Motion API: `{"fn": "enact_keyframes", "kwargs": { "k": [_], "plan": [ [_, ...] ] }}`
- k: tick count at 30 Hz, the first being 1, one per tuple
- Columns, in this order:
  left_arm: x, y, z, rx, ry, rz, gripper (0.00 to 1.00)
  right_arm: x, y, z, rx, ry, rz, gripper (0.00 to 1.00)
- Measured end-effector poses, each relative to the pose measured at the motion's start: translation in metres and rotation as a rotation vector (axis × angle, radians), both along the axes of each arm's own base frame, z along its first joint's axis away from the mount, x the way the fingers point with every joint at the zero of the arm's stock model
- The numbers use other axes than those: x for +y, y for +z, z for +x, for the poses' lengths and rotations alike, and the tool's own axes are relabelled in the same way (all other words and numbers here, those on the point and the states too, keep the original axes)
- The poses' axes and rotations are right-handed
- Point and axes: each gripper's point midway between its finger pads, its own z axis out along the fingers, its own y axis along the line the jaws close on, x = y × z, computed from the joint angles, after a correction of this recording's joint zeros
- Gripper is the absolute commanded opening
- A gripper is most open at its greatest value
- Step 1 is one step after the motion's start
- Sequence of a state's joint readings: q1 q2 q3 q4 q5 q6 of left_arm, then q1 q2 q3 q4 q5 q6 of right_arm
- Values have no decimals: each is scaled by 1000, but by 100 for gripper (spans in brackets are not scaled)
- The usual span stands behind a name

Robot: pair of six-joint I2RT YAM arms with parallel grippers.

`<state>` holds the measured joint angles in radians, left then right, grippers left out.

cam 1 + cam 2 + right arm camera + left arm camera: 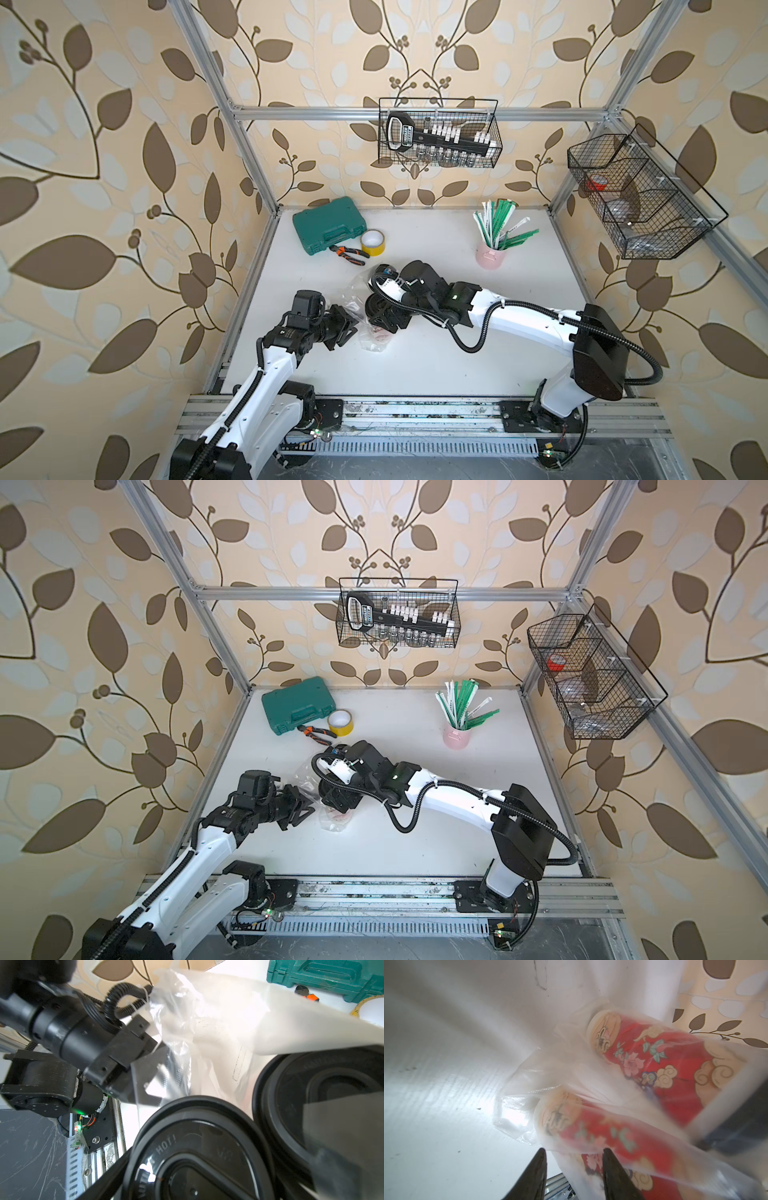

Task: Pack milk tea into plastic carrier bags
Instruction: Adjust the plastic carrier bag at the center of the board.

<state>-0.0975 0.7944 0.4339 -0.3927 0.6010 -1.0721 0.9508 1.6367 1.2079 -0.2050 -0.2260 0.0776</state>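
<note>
Black lids [197, 1157] of both cups [654, 1059] sit side by side inside the clear bag [207, 1022]. Our right gripper [218, 1130] straddles one lid; whether it presses, we cannot tell. Left gripper [574, 1153] stands released beside the bag. Snagging plastic on withdrawal could tip them.

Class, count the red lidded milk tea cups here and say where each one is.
2. First cup and second cup stand side by side inside the clear bag; no others visible.

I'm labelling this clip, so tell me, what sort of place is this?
Probably a robot test cell, not a real shop: an aluminium frame lined with leaf wallpaper, two robot arms mounted on a rail, and a white table with a green tool case.
</note>
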Motion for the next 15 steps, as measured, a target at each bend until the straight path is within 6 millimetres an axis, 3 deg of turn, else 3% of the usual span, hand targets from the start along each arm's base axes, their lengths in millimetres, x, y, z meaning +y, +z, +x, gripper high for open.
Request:
{"fn": "enact_keyframes", "kwargs": {
  "k": [4,8,15],
  "plan": [
    [6,-2,4,-83,16,-48,46,-1,0,2,6,0,5,72],
    [-2,-7,4,-120,-20,-112,46,-3,1,4,11,-2,9,72],
    [-11,19,14,-267,-71,-165,48,-1,2,4,18,1,20,71]
  ]
}}
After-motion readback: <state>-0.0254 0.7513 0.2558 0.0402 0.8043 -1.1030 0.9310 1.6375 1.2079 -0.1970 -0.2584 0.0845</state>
